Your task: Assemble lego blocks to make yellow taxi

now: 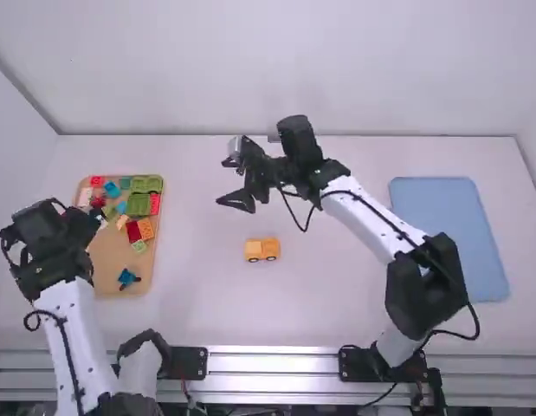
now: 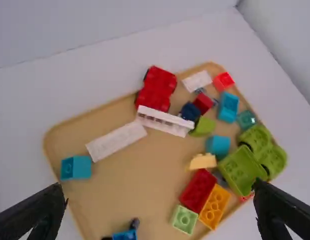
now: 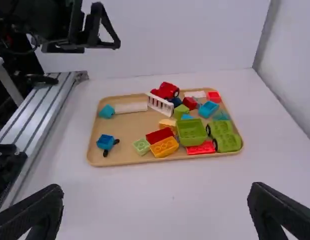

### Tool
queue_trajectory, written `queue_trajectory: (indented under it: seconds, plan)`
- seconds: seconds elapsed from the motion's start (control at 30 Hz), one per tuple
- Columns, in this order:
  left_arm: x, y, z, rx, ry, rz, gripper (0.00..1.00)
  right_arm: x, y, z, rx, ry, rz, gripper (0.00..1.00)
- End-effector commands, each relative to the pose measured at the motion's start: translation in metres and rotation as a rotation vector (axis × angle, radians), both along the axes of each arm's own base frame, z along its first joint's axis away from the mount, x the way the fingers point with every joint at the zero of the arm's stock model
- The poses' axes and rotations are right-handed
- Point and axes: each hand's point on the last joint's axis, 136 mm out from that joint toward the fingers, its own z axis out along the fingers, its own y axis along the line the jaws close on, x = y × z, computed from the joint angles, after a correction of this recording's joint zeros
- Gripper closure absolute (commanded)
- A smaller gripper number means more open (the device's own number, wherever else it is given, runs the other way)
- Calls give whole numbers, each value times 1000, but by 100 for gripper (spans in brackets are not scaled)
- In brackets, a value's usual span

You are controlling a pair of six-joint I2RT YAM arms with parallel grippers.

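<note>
The left arm point(image 1: 75, 322) has white links and black joints, and the right arm point(image 1: 364, 217) has the same colours. A thin black cable point(image 1: 61, 336) makes loops along the left one; a second black cable point(image 1: 377, 209) follows the right one. The right tool point(image 1: 222, 182) is black, with wedge-shaped fingers point(image 1: 239, 202).

A yellow-orange car point(image 1: 266, 250) sits on a white worktop point(image 1: 324, 303), with a light blue mat point(image 1: 449, 238) toward the right edge and a tan tray point(image 1: 112, 264) toward the left. The tray holds a white fence point(image 2: 165, 121), red car base point(image 2: 156, 90), green box point(image 2: 241, 171), orange brick point(image 2: 214, 206) and, near one corner, a turquoise brick point(image 2: 79, 168).
</note>
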Motion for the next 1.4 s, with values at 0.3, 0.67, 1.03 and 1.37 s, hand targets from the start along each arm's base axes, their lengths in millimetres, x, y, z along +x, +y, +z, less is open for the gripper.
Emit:
queue_trajectory:
  seconds: [0.3, 0.67, 1.03, 1.37]
  plan:
    - [70, 9, 3, -181, 126, -316, 1, 6, 2, 25, 41, -52, 2, 2]
    - [127, 9, -56, -254, 566, -850, 3, 15, 1, 20, 12, 7, -71, 2]
    - [134, 21, -148, -225, 794, -1285, 56, 19, 0, 20, 12, -6, -86, 2]
    - [136, 11, -167, -206, 749, -1384, 55, 30, -8, 24, 26, 7, -121, 2]
